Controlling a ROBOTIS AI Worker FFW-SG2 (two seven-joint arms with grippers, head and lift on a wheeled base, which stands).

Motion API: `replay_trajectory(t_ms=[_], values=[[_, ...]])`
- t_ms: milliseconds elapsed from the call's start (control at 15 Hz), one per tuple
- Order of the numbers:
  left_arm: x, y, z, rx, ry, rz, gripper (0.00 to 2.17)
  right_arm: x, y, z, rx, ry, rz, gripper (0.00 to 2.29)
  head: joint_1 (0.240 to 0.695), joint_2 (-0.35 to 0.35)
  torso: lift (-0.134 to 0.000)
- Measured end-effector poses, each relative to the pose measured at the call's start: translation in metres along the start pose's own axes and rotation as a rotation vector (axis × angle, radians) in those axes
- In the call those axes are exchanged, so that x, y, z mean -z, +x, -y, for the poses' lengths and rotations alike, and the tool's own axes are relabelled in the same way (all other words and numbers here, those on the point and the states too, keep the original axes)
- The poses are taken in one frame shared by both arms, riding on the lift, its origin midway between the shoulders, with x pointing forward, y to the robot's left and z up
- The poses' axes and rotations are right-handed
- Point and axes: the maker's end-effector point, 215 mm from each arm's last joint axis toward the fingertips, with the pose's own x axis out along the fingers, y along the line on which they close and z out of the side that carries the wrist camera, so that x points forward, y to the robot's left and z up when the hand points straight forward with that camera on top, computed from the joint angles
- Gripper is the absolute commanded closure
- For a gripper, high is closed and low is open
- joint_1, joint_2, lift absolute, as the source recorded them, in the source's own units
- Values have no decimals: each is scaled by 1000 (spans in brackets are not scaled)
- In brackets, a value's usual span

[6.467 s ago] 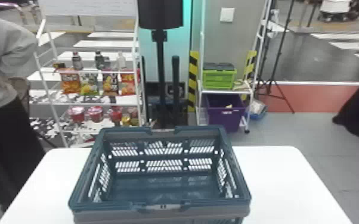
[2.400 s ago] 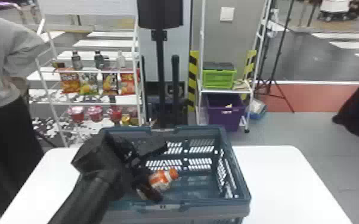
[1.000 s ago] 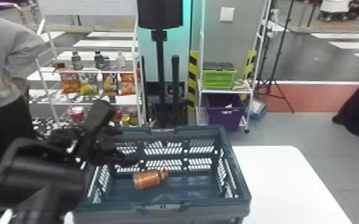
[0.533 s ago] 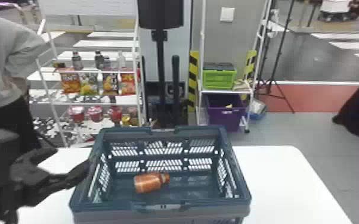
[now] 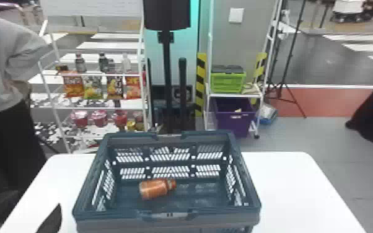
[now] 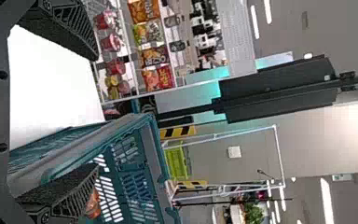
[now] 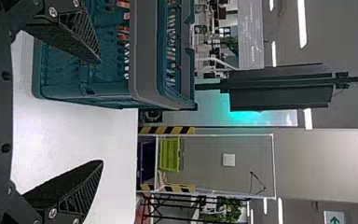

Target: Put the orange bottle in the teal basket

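Observation:
At the head view's lower left, my left gripper [image 5: 24, 210] is beside the teal basket [image 5: 167, 215], outside its left wall. The orange bottle [image 5: 155, 188] lies on its side on the basket floor, cap toward the right. In the left wrist view the fingers of my left gripper [image 6: 95, 112] are spread wide with nothing between them; part of the orange bottle [image 6: 93, 203] shows past one finger, by the basket [image 6: 154, 154]. My right gripper [image 7: 100, 112] stands open and holds nothing, close to the basket [image 7: 144, 56] in the right wrist view.
The basket stands on a white table [image 5: 291, 186]. Behind it are a white shelf rack [image 5: 99, 108] with snack bags and bottles, a black stand [image 5: 166, 77], and a cart with a green crate [image 5: 227, 82] and a purple bin [image 5: 234, 117]. A person stands at the far left.
My left gripper was inside the basket with the bottle; it has let go and moved out leftward and up, toward the view's lower left corner. The bottle now rests in the basket.

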Motion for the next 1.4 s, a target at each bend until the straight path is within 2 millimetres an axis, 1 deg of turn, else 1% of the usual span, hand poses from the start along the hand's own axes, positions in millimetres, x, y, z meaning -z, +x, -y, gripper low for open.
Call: replay_trajectory(t_ms=[133, 267, 467, 600, 867, 1133, 1400], values=[[10, -13, 15, -15, -7, 33, 87, -8, 1, -3, -12, 2, 16, 130, 499, 0, 0], [28, -25, 40, -21, -29, 48, 87, -14, 3, -6, -22, 2, 26, 130, 499, 0, 0], [52, -39, 74, -36, -71, 57, 87, -15, 4, -12, -36, 9, 28, 130, 499, 0, 0], [61, -49, 89, -57, -109, 63, 87, -14, 4, -14, -40, 11, 28, 130, 499, 0, 0], [75, -63, 110, -84, -214, 47, 83, -16, 4, -16, -45, 13, 32, 130, 499, 0, 0], [68, -69, 124, -107, -261, 78, 83, -17, 4, -17, -45, 15, 33, 130, 499, 0, 0], [68, -70, 127, -105, -266, 83, 83, -17, 4, -17, -45, 15, 33, 130, 499, 0, 0]])
